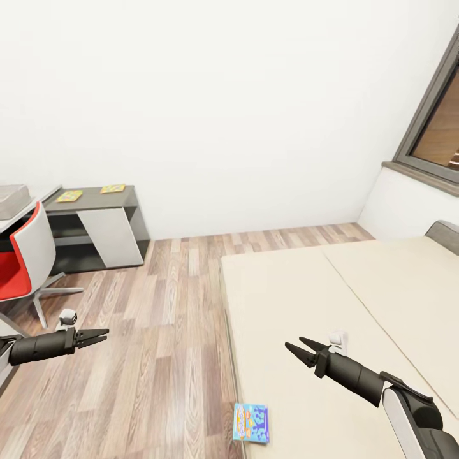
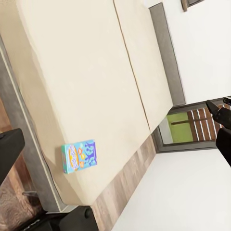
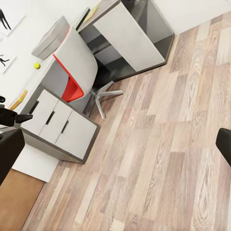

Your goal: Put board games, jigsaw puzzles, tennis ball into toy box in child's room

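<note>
- The small flat blue card board game with bright print [image 1: 251, 422] lies on the beige two-part mattress of the bed [image 1: 357, 299], at its near edge beside the wood-plank floor [image 1: 172, 331].
- The right arm's black fingers [image 1: 301, 350] are spread apart, empty, above the mattress; the game sits at their 7 o'clock, well apart.
- The left arm's black fingers [image 1: 95, 335] are spread wide apart, empty, over the floor; the game lies at their 4 o'clock.
- A small yellow-green tennis ball [image 3: 36, 65] rests on the pale grey desk [image 3: 26, 79] beside the grey toy box [image 3: 50, 38], behind a red-and-white chair [image 1: 22, 268].

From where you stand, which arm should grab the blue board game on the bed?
Probably right. The blue board game lies at the bed's near edge, and the open right tool is over the mattress; the left tool is over the floor.
</note>
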`<state>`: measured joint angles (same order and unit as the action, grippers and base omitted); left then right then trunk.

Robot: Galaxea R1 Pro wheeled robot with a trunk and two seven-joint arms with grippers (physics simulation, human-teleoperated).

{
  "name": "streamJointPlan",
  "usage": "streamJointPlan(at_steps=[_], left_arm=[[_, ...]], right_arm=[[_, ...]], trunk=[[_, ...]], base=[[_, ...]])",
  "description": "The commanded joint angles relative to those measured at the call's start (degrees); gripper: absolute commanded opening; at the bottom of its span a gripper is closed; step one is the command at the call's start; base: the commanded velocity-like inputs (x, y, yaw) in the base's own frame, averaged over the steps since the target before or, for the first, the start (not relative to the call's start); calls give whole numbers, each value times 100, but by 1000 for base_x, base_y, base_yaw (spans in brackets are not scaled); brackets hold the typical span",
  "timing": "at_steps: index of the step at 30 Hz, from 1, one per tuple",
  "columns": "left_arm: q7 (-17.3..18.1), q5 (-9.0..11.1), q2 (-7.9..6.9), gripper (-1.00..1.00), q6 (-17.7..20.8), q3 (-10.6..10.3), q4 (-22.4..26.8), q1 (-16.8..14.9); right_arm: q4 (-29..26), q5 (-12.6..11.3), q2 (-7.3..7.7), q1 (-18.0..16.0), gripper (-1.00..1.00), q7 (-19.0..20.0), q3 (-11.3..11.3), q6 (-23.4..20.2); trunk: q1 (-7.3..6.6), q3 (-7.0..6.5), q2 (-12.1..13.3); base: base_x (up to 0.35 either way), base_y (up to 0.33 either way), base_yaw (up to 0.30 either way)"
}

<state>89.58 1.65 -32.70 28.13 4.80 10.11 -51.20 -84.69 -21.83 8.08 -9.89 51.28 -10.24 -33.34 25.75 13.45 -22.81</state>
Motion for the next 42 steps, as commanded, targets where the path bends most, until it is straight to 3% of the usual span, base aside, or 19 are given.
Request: streamJointPlan(at_steps=[1, 42], left_arm=[[25, -25, 0, 100, 61, 21, 0, -4], [31, -25, 0, 100, 60, 21, 0, -4]], right_arm=[[-2, -32, 1, -4, 100, 5, -4, -41], [1, -33, -2, -4, 100, 5, -3, -41]], trunk=[[3, 3, -11], [3, -293, -11]], base=[[0, 0, 0], [0, 0, 0]])
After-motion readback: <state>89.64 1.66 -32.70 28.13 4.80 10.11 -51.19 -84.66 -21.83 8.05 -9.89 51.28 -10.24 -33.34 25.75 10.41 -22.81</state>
